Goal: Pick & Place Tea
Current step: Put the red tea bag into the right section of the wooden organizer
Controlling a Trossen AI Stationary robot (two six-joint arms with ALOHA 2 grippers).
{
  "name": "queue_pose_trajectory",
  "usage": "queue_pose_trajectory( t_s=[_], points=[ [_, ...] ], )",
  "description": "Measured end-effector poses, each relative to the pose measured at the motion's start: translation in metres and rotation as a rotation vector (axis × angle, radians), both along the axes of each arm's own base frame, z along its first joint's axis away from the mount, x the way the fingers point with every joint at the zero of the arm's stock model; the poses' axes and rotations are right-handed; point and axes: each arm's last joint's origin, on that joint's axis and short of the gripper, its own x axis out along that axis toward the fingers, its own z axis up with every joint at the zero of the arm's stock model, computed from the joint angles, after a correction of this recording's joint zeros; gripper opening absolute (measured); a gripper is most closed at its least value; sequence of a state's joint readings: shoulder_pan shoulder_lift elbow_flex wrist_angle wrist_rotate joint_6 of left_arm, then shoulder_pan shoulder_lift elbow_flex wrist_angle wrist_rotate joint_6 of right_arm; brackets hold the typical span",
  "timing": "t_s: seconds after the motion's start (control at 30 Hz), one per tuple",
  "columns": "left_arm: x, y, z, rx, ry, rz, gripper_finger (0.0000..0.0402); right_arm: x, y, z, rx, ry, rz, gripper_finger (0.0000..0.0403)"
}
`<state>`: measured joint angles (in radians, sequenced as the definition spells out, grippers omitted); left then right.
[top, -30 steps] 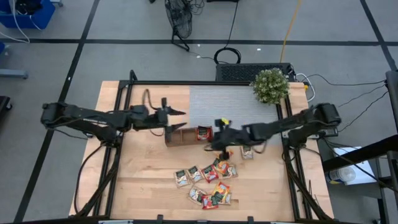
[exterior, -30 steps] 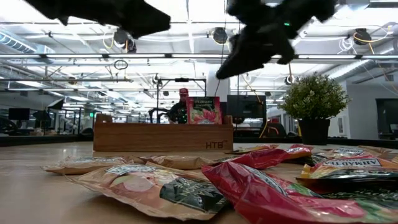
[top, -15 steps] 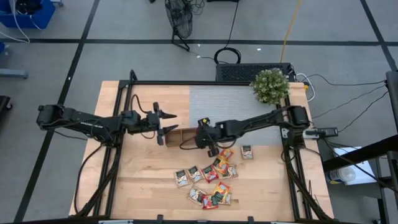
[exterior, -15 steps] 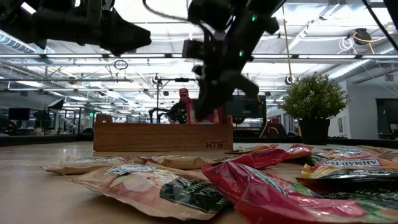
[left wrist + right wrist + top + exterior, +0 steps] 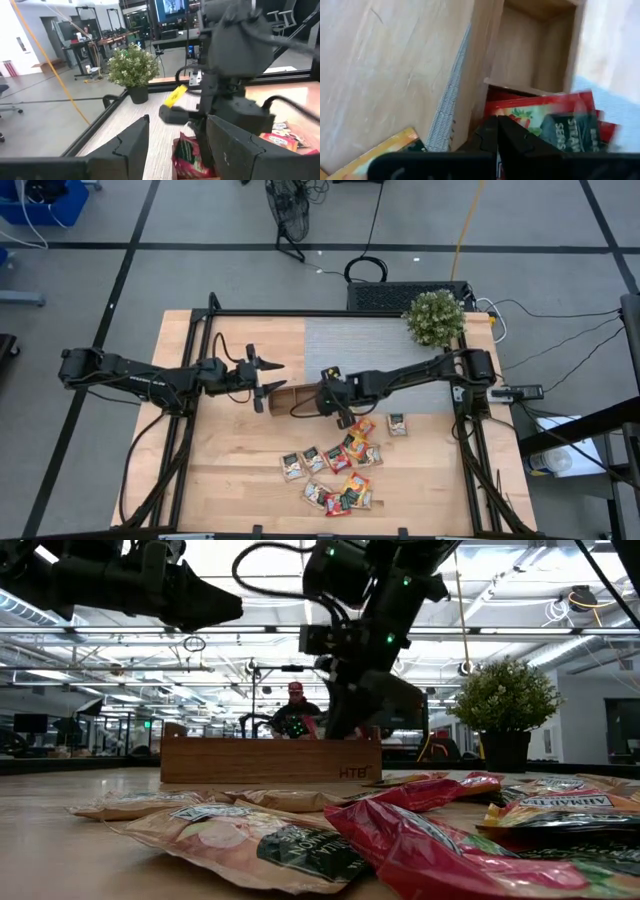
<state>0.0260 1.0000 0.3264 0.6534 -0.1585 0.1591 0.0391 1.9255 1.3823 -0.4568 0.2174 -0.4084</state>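
Observation:
The long wooden tray (image 5: 290, 398) stands in the middle of the table. A red tea sachet (image 5: 540, 112) lies in one of its compartments. My right gripper (image 5: 337, 405) slants down into that compartment, shut, with its fingertips (image 5: 496, 125) at the red sachet. My left gripper (image 5: 272, 378) hovers level and open above the tray's left end, holding nothing. Its wrist view looks along the tray at the red sachet (image 5: 187, 152). Several red, orange and green-and-white tea sachets (image 5: 335, 475) lie flat in a loose pile near the front edge. My right gripper has its shut fingers against the red sachet's upper edge (image 5: 517, 112) inside the tray. It comes slanting down from the table's right. The sachet leans low in the compartment, and the fingers hide the exact spot of contact.
A potted plant (image 5: 435, 318) stands at the far right corner on a grey mat (image 5: 360, 340). One sachet (image 5: 398, 423) lies alone to the right of the tray. An orange sachet (image 5: 390, 145) lies on the table just outside the tray's wall.
My right gripper has gone toward the table's left and down, tipping steeply into the tray. The red sachet, which stood upright above the tray's wall, now leans low inside it. My left gripper has drawn back toward the left edge and sunk a little, still open.

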Motion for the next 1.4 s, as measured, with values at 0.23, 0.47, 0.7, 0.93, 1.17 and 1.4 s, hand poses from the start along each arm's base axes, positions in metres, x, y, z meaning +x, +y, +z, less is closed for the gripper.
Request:
queue_pose_trajectory(
  t_s=[0.23, 0.47, 0.7, 0.93, 1.17, 1.4],
  points=[
    [0.000, 0.000, 0.000, 0.000, 0.000, 0.000, 0.0200, 0.001, 0.005, 0.012, -0.044, 0.034, 0.012, 0.0000],
    [0.000, 0.000, 0.000, -0.005, -0.001, 0.001, 0.0200, -0.004, -0.003, 0.020, 0.015, 0.125, -0.012, 0.0000],
    [0.000, 0.000, 0.000, -0.005, -0.002, 0.001, 0.0200, -0.005, -0.005, 0.019, 0.101, 0.133, -0.030, 0.0000],
    [0.000, 0.000, 0.000, -0.007, -0.002, 0.002, 0.0200, 0.000, -0.007, 0.016, 0.096, 0.112, -0.021, 0.0000],
    [0.000, 0.000, 0.000, -0.008, -0.003, 0.008, 0.0200, 0.004, -0.010, -0.003, 0.093, 0.159, -0.013, 0.0000],
    [0.000, 0.001, 0.001, -0.006, -0.003, 0.044, 0.0200, 0.005, -0.011, -0.005, 0.124, 0.161, -0.013, 0.0000]
  ],
)
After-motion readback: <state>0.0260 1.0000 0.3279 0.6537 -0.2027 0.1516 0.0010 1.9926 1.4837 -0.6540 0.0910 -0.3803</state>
